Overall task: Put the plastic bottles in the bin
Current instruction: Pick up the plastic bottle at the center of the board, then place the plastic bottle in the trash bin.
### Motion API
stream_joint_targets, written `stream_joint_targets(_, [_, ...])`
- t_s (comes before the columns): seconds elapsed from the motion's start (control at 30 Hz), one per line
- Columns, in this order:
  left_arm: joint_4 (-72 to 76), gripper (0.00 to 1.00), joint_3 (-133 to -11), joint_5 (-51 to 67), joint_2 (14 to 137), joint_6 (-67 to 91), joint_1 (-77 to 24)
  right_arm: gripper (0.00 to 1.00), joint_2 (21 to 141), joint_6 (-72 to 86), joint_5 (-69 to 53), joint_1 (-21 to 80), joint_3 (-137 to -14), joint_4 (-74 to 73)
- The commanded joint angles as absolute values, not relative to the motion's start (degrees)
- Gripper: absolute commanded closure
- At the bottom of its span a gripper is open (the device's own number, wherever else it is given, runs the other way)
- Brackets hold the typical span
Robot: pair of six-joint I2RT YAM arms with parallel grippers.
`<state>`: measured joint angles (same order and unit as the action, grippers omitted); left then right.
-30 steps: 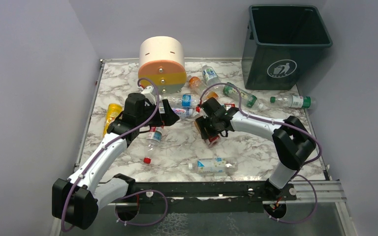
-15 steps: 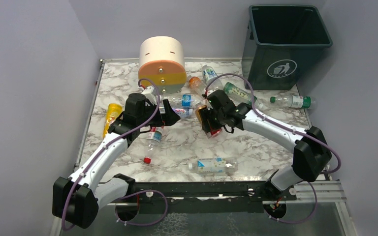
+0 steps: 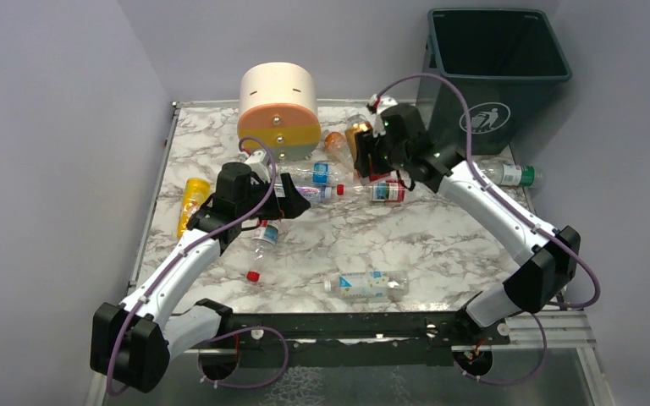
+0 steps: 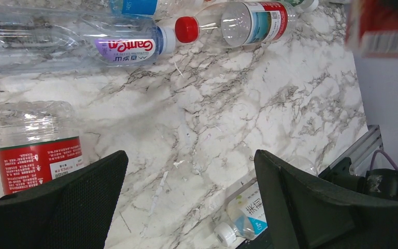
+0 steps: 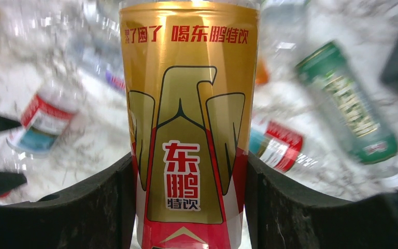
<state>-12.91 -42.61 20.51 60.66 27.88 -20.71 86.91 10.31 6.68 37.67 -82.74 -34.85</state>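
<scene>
Raised toward the bin (image 3: 495, 118), right pincer (image 5: 189, 199) clamps a gold bottle (image 5: 189, 119), label readable only wrist-side; left pincer (image 4: 186, 207) apart.

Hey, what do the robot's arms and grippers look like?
The left arm and right arm have white links with chunky black joints, and a purple cable loops along each. The left gripper and right gripper have broad, matte black, textured fingers. No markings show.
</scene>
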Motion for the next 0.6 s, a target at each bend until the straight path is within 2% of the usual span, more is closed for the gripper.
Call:
stream_joint_targets(0.0, [-10.9, 0.01, -41.6, 22.7, 60.5, 28.0, -20.8, 0.48, 88.6, 7.9, 5.2, 31.6, -92.3, -36.2])
stream_joint_targets(0.33, [-10.4, 0.01, -40.0, 23.5, 59.7, 28.4, -20.9, 0.48, 98.9, 10.0, -0.8, 17.2, -121.8, -38.0])
stream_joint_targets(0.57, [-10.5, 0.01, -39.4, 24.1, 58.7, 29.0, -21.0, 0.46, 103.4, 14.1, -7.5, 7.4, -128.5, -32.5])
